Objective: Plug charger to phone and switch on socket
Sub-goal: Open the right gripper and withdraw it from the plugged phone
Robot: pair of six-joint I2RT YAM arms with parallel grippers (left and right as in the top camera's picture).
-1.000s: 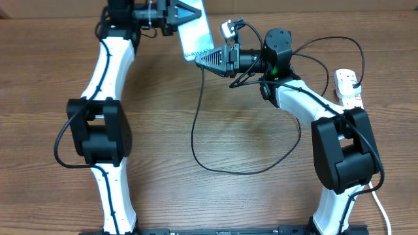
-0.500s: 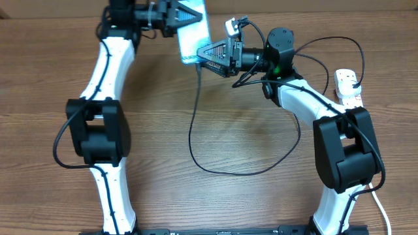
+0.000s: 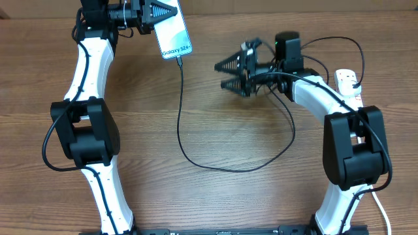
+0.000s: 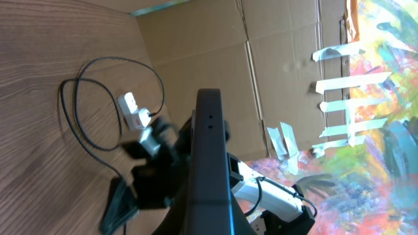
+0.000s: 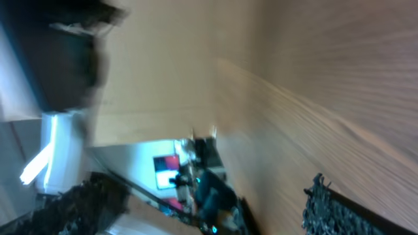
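The phone (image 3: pixel 174 36) is lifted at the back left, its light-blue screen facing up, and my left gripper (image 3: pixel 159 11) is shut on its far end. In the left wrist view the phone (image 4: pixel 209 156) shows edge-on as a dark slab. The charger (image 3: pixel 181 111), a thin black cable, has its tip in the phone's near end, loops across the table and runs right toward the socket (image 3: pixel 347 85). The socket (image 4: pixel 134 111) is a white strip at the right edge. My right gripper (image 3: pixel 226 74) stands open and empty, well right of the phone. The right wrist view is blurred, with the fingers (image 5: pixel 324 209) spread.
The wooden table (image 3: pixel 248 196) carries the cable's wide loop in its middle. A cardboard wall (image 4: pixel 196 46) stands behind the table. The socket's thick white cord (image 3: pixel 381 209) trails off at the right front.
My right gripper opened, let go of the charger tip and drew back to the right. The left arm swung the phone left, with the cable still attached to it.
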